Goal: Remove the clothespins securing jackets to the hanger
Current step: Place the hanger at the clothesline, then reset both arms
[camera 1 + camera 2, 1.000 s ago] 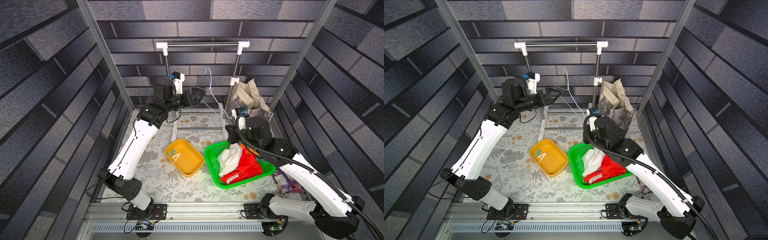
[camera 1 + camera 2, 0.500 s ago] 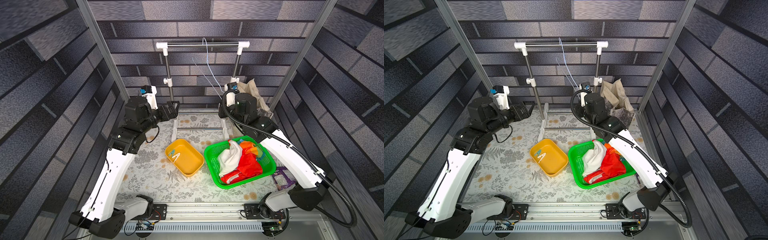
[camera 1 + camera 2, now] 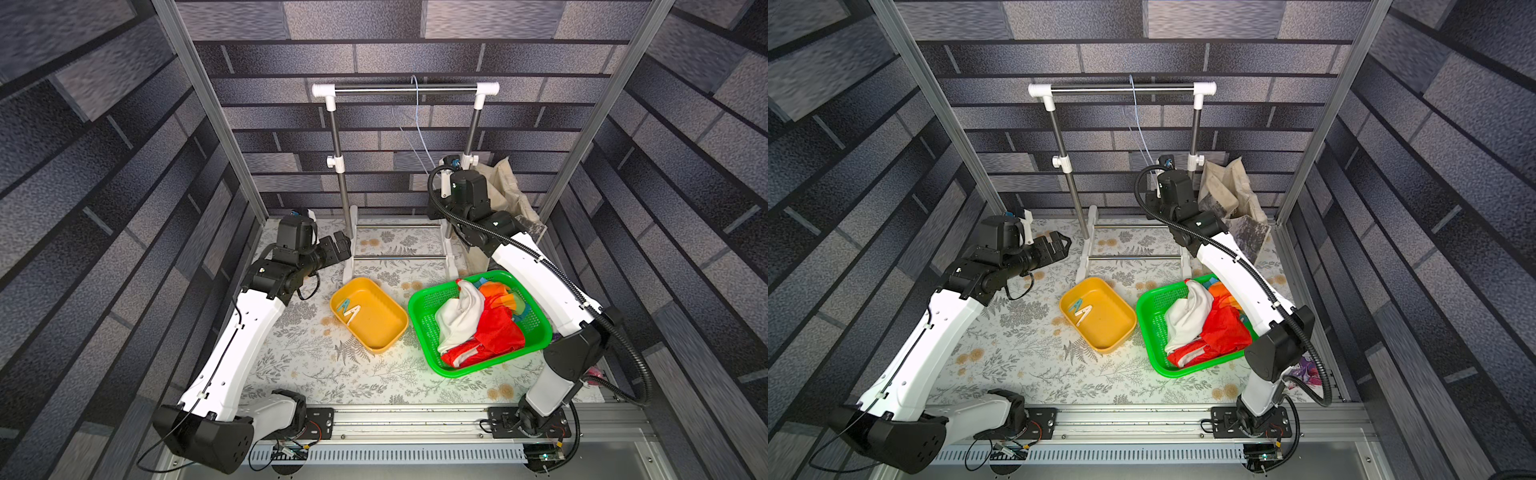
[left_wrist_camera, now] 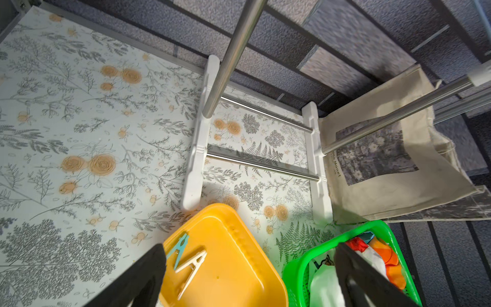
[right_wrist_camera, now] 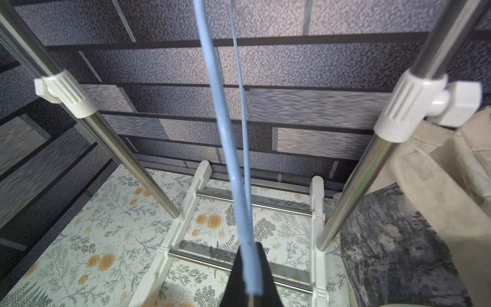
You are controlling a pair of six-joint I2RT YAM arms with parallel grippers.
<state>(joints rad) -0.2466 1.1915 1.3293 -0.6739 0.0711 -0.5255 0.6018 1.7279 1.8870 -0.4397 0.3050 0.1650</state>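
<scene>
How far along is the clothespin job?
Done: the light blue clothespin and cream clothespin lie in the yellow plastic tray; the red-and-white jackets sit in the green mesh basket. In hand: the right gripper is shut on the pale blue wire hanger, its hook at the steel rack bar; the left gripper is open, empty. Left: likely only releasing the hanger.

The white-and-black left arm [image 3: 249,328] reaches forward and low, the left claw [image 3: 1061,246] spread wide and empty. The right arm [image 3: 536,282] stretches up and back, the right claw [image 5: 249,268] pinched tight on the thin pale blue wire hanger [image 5: 216,106].
</scene>
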